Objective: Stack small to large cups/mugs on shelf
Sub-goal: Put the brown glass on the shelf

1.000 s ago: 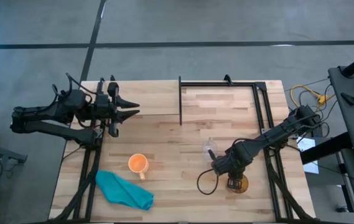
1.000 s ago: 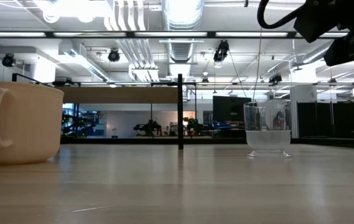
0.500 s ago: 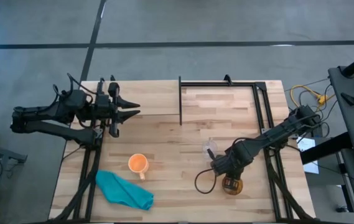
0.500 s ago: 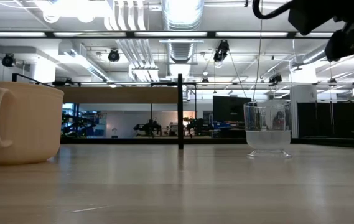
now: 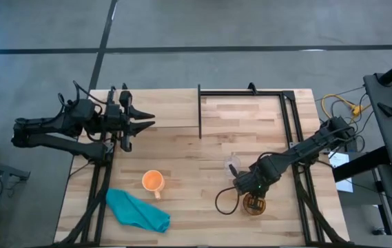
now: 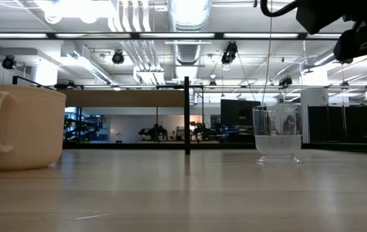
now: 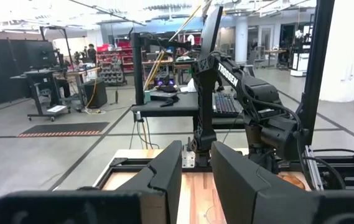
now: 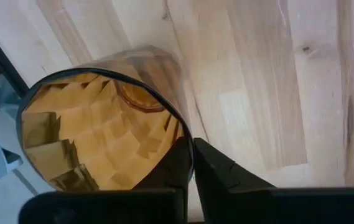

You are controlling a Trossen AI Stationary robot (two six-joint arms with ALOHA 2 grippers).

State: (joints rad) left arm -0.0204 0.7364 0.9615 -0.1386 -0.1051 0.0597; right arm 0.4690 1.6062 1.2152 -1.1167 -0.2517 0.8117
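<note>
Amber tumbler (image 5: 253, 204) pinched by its rim in the right tool (image 8: 192, 163)

Seen from above, it is at about five o'clock of the surface (image 5: 196, 148), one finger inside the wall and one outside, a hold that leaves its mouth free. Whether it is lifted clear, I cannot tell. Just beside it at eleven o'clock stands the clear glass cup (image 5: 232, 164); the orange mug (image 5: 153, 181) waits at seven o'clock near a teal cloth (image 5: 138, 211). The shelf (image 5: 242, 105) lies bare at eleven o'clock. The left tool (image 5: 142, 121) idles at ten o'clock, its fingers narrowly parted and holding nothing.
</note>
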